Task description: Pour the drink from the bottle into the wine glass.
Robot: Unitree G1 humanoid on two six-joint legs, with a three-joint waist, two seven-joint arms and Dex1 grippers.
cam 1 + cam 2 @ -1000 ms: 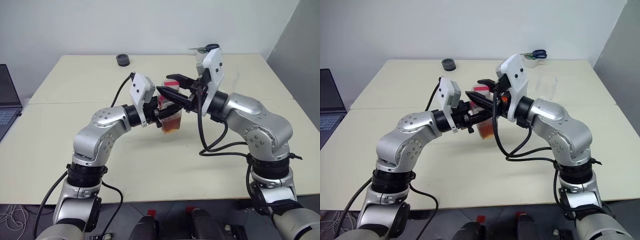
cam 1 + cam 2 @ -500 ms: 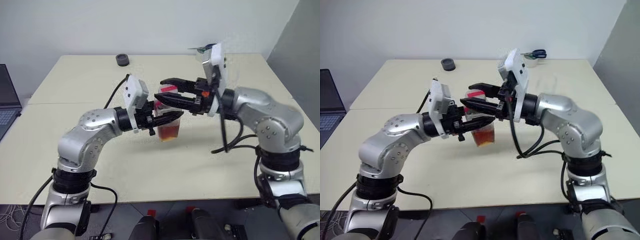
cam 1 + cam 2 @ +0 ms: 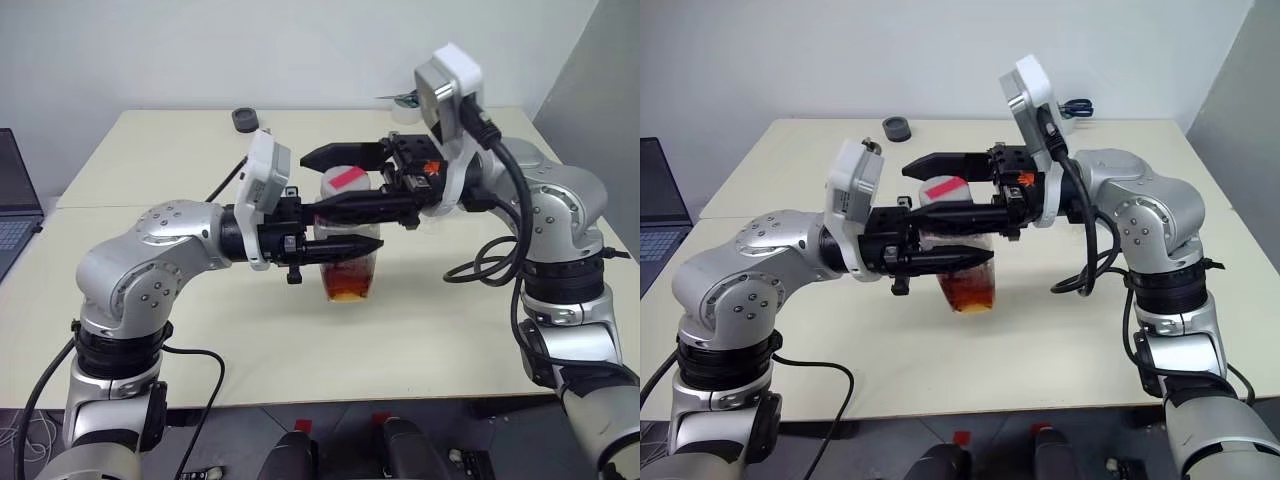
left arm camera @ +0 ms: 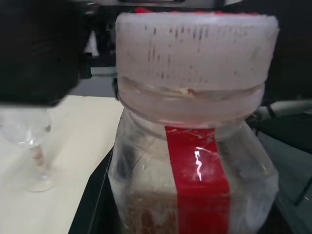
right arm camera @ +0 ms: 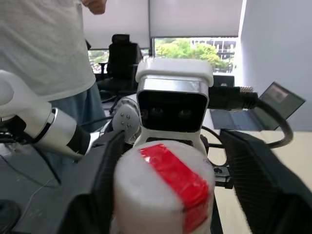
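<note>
Left gripper (image 3: 345, 247) clamps bottle (image 3: 350, 262); right gripper (image 3: 330, 180) straddles its cap (image 5: 163, 187)

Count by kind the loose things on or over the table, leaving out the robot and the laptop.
Clear plastic bottle with pink-white cap: 1
Clear stemmed wine glass: 1
Dark round roll: 1
Blue-handled scissors: 1
White roll: 1
Total: 5

Office-like lab, plain white walls, pale worktable (image 3: 150, 330), laptop (image 3: 15, 200) beside the table's left edge, black swivel chair (image 5: 122, 56) and window beyond the table
</note>
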